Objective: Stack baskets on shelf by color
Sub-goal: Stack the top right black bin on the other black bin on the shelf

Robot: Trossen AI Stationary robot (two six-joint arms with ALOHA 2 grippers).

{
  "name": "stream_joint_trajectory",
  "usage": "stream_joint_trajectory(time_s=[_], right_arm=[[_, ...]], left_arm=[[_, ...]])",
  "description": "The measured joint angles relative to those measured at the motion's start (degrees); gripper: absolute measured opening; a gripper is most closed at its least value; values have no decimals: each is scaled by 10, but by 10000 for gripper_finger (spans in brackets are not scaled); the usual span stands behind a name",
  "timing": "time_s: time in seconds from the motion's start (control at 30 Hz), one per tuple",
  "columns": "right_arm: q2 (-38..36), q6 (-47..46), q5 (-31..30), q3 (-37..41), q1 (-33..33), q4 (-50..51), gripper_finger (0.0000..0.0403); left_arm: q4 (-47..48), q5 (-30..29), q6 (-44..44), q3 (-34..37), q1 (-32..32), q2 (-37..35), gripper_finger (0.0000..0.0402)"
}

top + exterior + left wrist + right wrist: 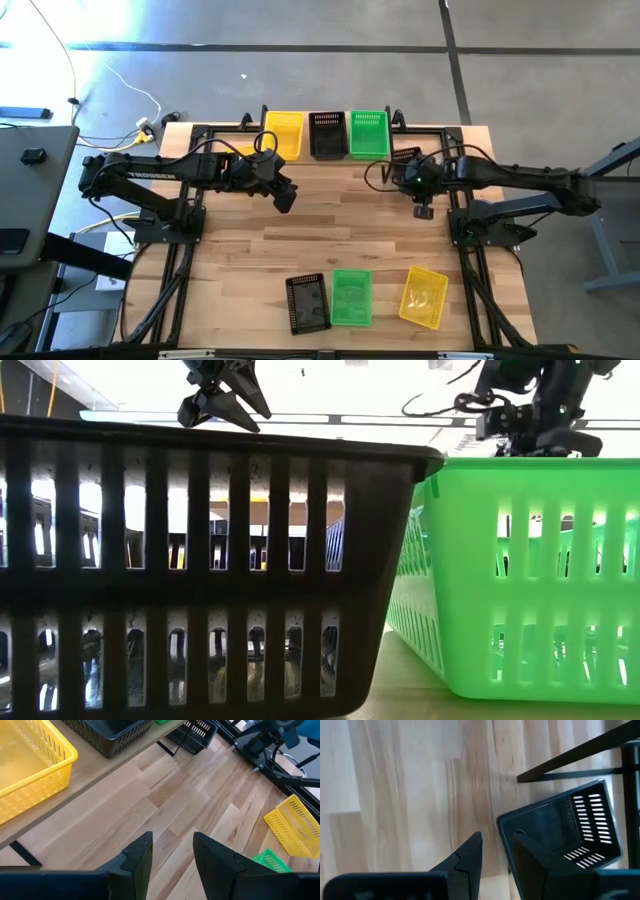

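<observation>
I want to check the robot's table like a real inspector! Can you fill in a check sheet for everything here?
Surface: light wooden tabletop, mostly bare.
Job's things: yellow, black and green perforated plastic baskets on the low wooden shelf; black, green and yellow baskets at the table's near edge; another black basket beside the shelf.
Clutter: nothing seen.
Grippers: left gripper and right gripper open, empty, above the table.
Cables: wires on the floor.
Surroundings: grey floor.

- Both arms were dark, nearly black, with thin black cables looping along them.
- The left arm carried pale lettering.
- Each claw had two black, wedge-shaped fingers.
</observation>
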State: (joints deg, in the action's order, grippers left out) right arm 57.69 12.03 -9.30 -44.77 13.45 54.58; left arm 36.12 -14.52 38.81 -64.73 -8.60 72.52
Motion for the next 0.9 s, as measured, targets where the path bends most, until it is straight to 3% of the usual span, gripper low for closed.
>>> stream_joint_trajectory(time_s=[0.4,0.53,0.9], right_arm=[[24,7,-35,37,0,-26,92],[51,9,-26,37,0,-26,92],[132,-15,-85,36,3,-27,92]], left_arm=[[0,0,0,0,0,0,131],[0,0,0,0,0,0,131],[0,0,0,0,0,0,131]])
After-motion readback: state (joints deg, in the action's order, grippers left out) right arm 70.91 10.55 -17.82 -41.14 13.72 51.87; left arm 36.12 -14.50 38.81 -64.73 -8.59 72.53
